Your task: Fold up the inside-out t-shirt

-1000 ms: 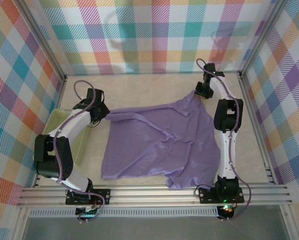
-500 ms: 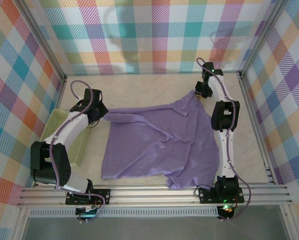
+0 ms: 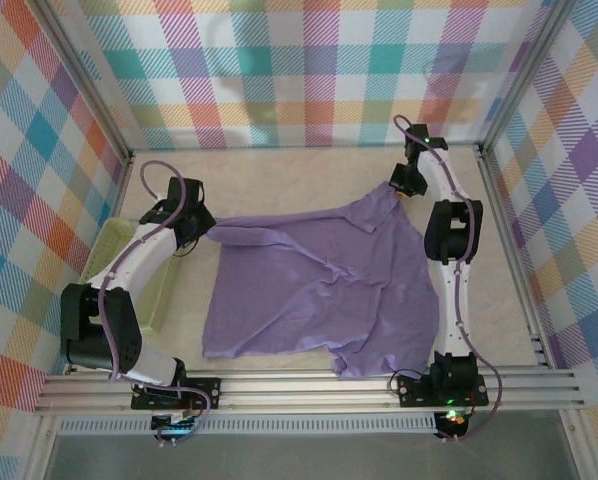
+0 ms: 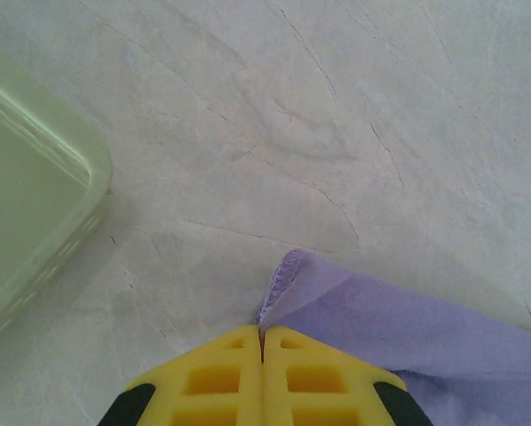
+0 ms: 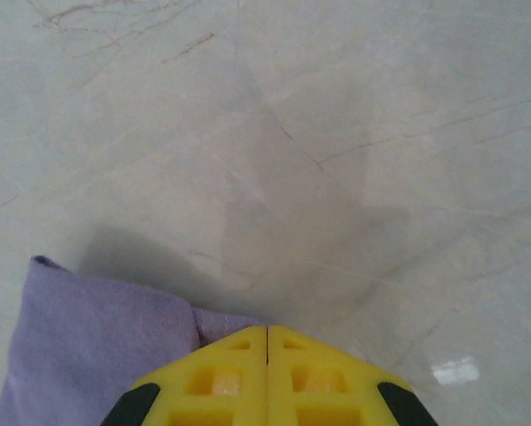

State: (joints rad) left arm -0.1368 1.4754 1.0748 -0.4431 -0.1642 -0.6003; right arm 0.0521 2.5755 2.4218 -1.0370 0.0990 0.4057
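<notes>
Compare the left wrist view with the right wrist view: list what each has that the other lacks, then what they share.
Left wrist, not right: a pale green bin at the left edge, and the t-shirt showing a stitched hem that runs into the jaws. Right wrist, not left: a bright glare patch and a broad grey shadow on the table. Both: yellow jaws pressed together, with the left gripper and right gripper each shut on an edge of lavender fabric above the marbled tabletop.

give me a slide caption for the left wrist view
Left gripper shut on an edge of the lavender t-shirt, pale green bin nearby
</notes>
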